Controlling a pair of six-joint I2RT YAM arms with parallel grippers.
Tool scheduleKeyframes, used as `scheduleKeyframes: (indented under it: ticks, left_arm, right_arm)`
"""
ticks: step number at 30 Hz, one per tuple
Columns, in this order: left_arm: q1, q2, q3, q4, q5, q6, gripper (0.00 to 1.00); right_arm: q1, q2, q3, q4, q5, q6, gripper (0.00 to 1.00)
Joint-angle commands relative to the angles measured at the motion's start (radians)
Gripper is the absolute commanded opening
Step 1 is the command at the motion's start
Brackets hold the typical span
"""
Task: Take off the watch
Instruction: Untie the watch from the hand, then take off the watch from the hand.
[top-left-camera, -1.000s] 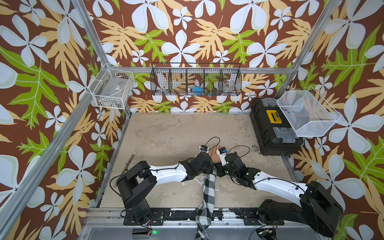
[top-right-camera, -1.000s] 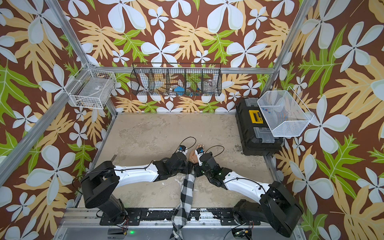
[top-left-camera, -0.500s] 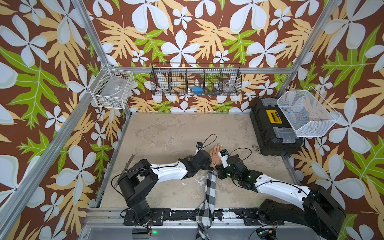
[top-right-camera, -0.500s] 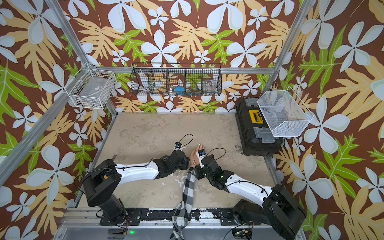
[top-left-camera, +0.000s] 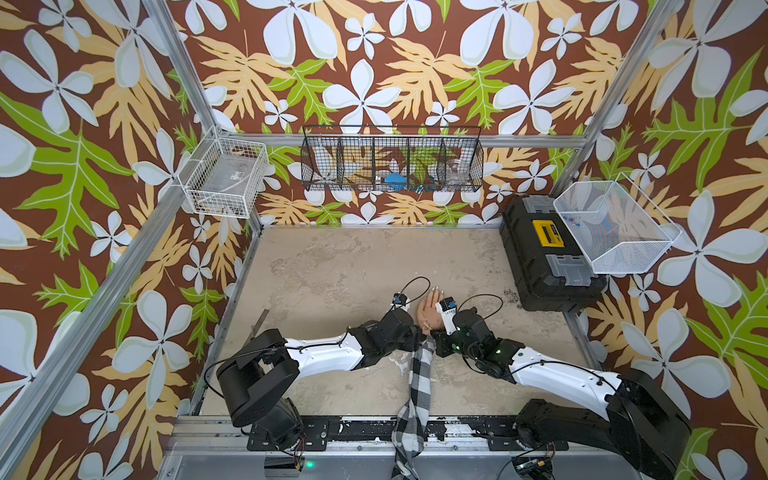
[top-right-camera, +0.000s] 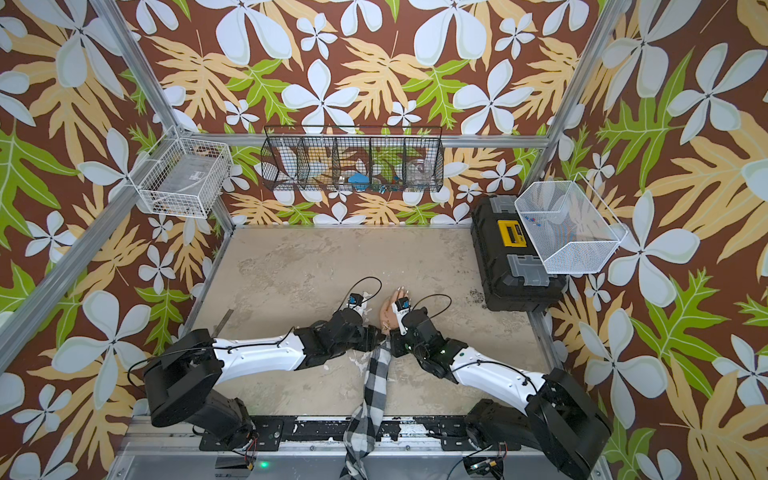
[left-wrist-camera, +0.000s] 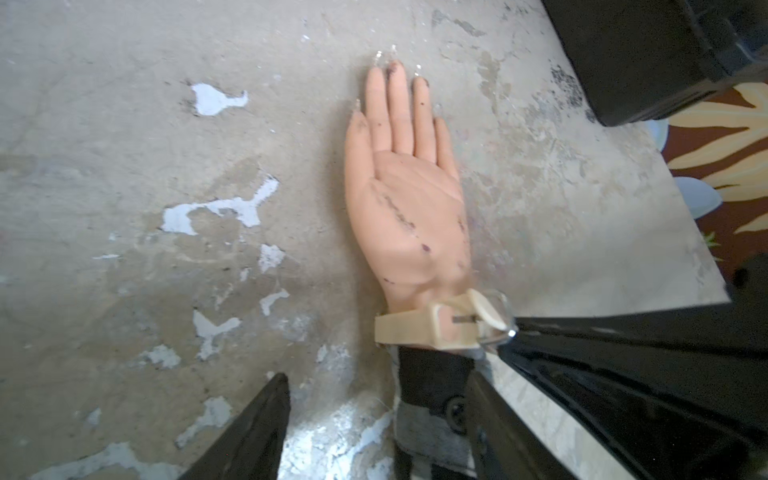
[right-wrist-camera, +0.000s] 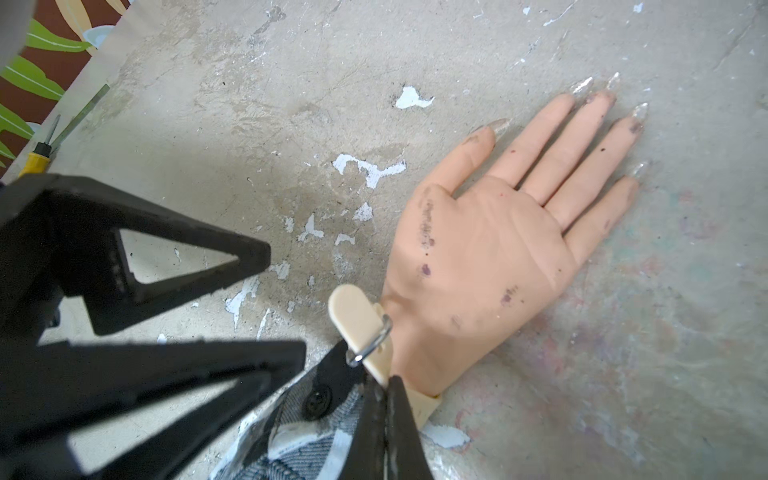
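Observation:
A mannequin hand (left-wrist-camera: 409, 208) lies palm up on the table, seen in both top views (top-left-camera: 428, 309) (top-right-camera: 390, 312). The watch (left-wrist-camera: 419, 330) is strapped round its wrist by a pale beige strap (right-wrist-camera: 359, 316) with a metal buckle; its face is hidden. A checkered sleeve (top-left-camera: 417, 374) runs from the wrist to the near edge. My right gripper (right-wrist-camera: 390, 380) is shut, its tips pinched on the strap just below the buckle. My left gripper (left-wrist-camera: 374, 415) is open and straddles the sleeve cuff (left-wrist-camera: 432, 386) beside the watch, holding nothing.
A black toolbox (top-left-camera: 544, 257) stands at the right, under a white wire basket (top-left-camera: 611, 224). A black wire basket (top-left-camera: 390, 160) hangs on the back wall, another white one (top-left-camera: 224, 178) at the left. A metal ruler (top-left-camera: 259, 322) and a yellow-handled screwdriver (right-wrist-camera: 39, 151) lie at the left edge.
Both wrists have shifted a little apart, the left one leftwards and the right one rightwards, so more of the mannequin hand shows. Neither gripper's opening has changed.

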Motion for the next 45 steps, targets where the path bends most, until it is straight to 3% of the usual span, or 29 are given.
scheduleKeyframes:
  ticks: [1,18,28,45]
  left_arm:
    - [-0.012,0.029,0.022,0.036,0.009,-0.002,0.68]
    - [-0.010,0.140,0.108,0.014,-0.206,-0.091,0.69]
    - [-0.007,0.131,0.101,0.022,-0.212,-0.088,0.69]
    - [0.003,0.023,0.085,-0.046,-0.212,-0.054,0.69]
  right_arm:
    - [0.002,0.001,0.006,0.016,0.000,-0.010,0.00]
    - [0.002,-0.009,-0.034,0.023,-0.017,0.001,0.00]
    - [0.001,-0.112,-0.080,-0.015,0.026,0.032,0.00]
    - [-0.009,-0.251,0.084,-0.151,0.188,0.018,0.00]
